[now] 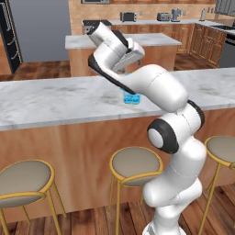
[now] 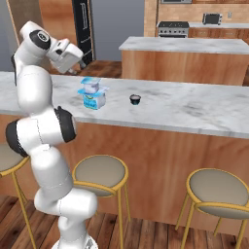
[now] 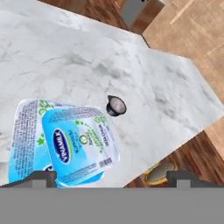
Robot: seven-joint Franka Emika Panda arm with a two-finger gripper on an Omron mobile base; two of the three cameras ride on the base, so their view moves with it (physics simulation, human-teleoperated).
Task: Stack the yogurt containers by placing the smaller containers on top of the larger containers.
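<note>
counter: marble kitchen island counter, small dark cup nearby
cups: smaller yogurt cup sits atop larger yogurt cup
gripper: gripper above-left, jaws wide apart, empty
advice: lift straight away; avoid nudging the stack
</note>
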